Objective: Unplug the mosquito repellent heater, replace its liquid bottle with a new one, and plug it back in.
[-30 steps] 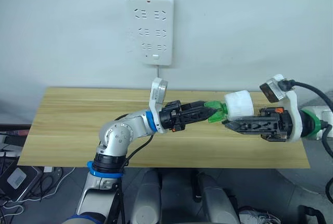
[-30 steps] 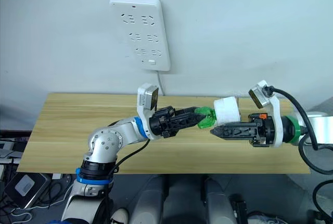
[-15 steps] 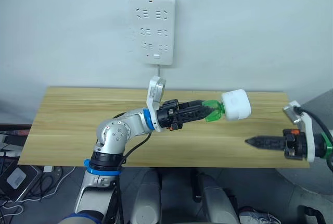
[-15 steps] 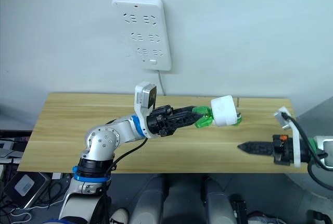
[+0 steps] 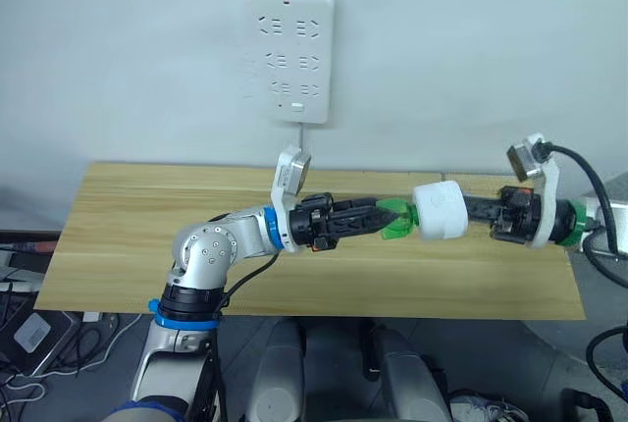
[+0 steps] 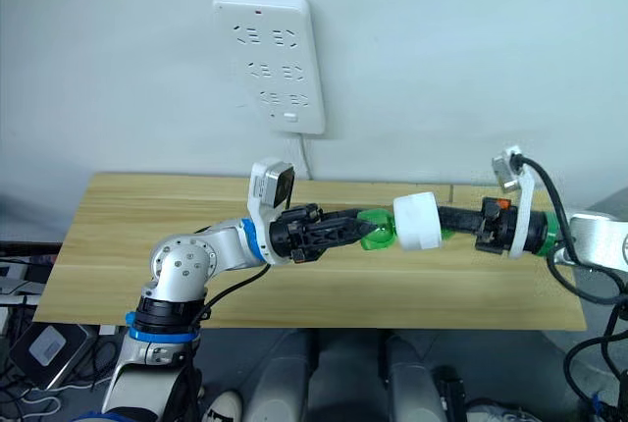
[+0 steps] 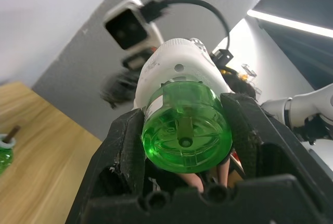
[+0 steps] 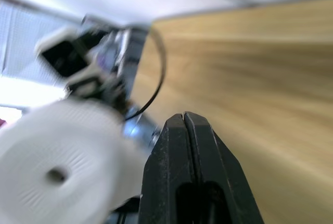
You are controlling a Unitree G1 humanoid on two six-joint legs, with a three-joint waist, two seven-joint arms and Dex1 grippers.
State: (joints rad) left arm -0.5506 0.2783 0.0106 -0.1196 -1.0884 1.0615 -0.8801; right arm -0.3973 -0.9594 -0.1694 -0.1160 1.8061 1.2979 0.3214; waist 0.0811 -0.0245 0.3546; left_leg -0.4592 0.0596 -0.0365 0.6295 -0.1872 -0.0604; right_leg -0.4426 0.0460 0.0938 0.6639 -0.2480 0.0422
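Left gripper (image 5: 391,218) clamps the green bottle (image 5: 397,221); the heater (image 5: 440,211) lies axially beyond, against the closed right gripper (image 5: 469,208).

Left hand (image 5: 392,218) clamped, right hand (image 8: 184,122) closed.

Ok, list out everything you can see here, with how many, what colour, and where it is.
Mosquito repellent heater: one, white, held above the table between the two grippers.
Liquid bottle: one, green, screwed into the heater, clamped in the left gripper.
Second bottle: one, green, standing on the table.
Power strip: one, white, on the wall above the table.
Table: one, light wood, against the wall.
Left gripper: black fingers, shut on the bottle.
Right gripper: black fingers, shut, tip beside the heater.
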